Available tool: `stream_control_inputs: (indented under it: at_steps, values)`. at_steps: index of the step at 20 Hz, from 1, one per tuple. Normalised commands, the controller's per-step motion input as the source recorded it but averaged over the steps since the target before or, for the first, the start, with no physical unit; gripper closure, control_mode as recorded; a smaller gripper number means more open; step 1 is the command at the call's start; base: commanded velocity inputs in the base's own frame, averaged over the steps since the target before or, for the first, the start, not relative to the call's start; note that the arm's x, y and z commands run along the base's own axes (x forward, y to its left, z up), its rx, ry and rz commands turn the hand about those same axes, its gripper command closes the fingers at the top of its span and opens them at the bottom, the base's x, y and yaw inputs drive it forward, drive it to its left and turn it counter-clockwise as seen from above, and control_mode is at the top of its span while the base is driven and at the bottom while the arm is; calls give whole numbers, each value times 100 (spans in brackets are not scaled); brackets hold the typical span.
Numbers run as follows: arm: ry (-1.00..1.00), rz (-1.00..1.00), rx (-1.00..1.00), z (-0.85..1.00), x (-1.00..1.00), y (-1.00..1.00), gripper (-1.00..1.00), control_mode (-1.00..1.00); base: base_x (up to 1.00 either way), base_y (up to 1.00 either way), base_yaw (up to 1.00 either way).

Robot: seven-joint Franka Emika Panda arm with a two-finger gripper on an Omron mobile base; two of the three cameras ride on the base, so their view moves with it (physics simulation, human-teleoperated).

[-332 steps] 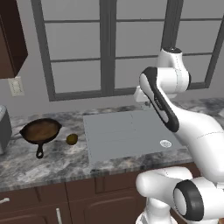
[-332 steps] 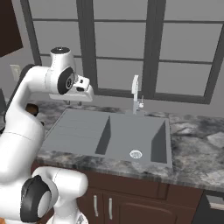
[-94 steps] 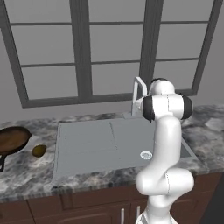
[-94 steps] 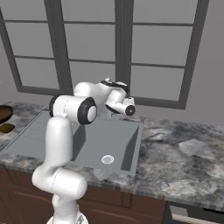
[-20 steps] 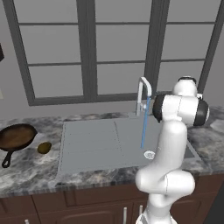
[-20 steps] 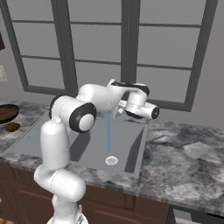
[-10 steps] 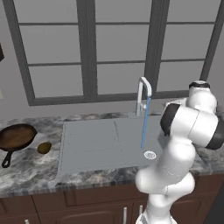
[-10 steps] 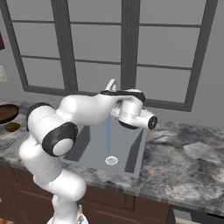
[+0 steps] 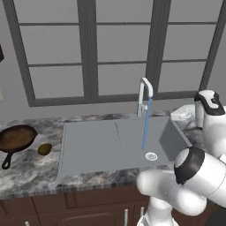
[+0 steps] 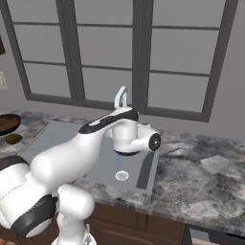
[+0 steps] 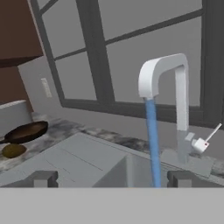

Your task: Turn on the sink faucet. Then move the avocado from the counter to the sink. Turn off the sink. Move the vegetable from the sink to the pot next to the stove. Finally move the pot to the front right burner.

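My gripper (image 11: 111, 179) stands wide open with nothing between its tips, looking across the sink (image 11: 83, 159) toward the faucet (image 11: 168, 83), whose blue stream (image 11: 153, 144) is running into the right basin. The avocado (image 9: 44, 149) sits on the counter (image 9: 26, 174) well to the left, just beside the dark pan (image 9: 16, 138). My worry is the long swing to reach it: the arm is folded tight to the right of the sink, elbow bulging low and forward, so I judge a careless sweep could clip the spout or the pan's handle and roll the avocado away.
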Motion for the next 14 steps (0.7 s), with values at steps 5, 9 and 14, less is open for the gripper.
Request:
stream_control_inputs:
  at_steps: [5,9,14]
  values:
    - [6,0,-14,42,-63,68,-100,-100,0,0,0]
    - [12,0,-14,37,-48,84,-100,-100,0,0,0]
    - [15,-4,-13,6,-44,99,-100,-100,0,0,0]
